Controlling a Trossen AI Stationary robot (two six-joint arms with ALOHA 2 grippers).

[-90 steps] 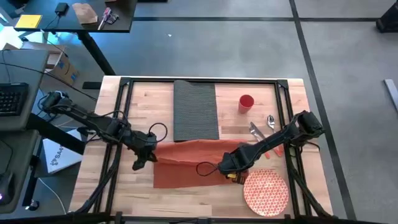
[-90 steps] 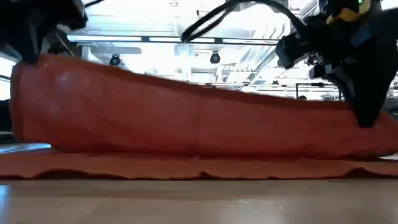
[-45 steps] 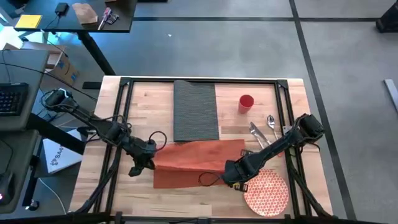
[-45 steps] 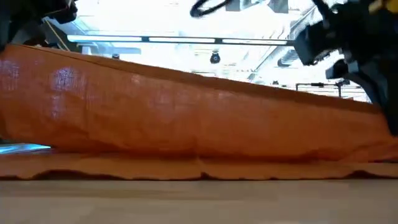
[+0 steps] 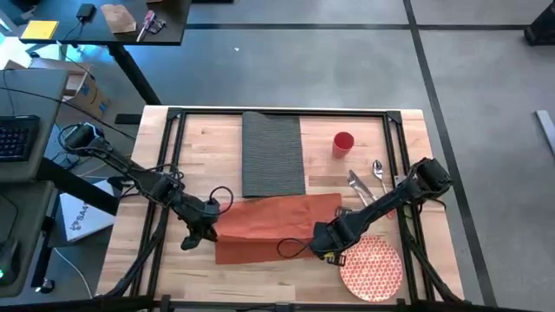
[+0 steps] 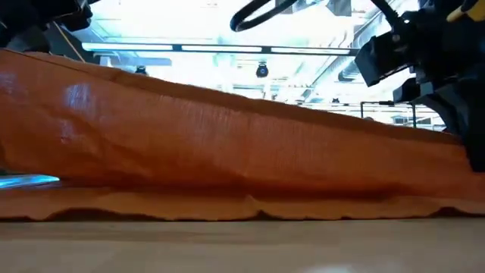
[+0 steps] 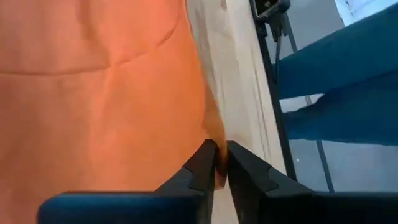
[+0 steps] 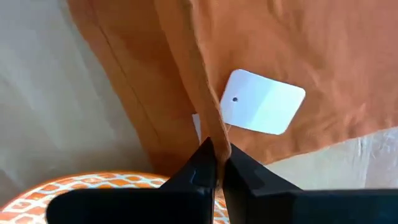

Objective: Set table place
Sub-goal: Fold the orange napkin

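You've got the left gripper and right gripper each pinched tight on an edge of the orange napkin, which lies mid-table below the placemat.

The big wooden table is holding all the things. The grey bumpy placemat is lying flat near the far edge. The little red cup is standing just to its side. The silver fork and spoon are lying close together near the cup. The orange napkin is lying folded over in front of the placemat, one long edge lifting up. The round red-and-white plate is sitting at the near corner beside the napkin.
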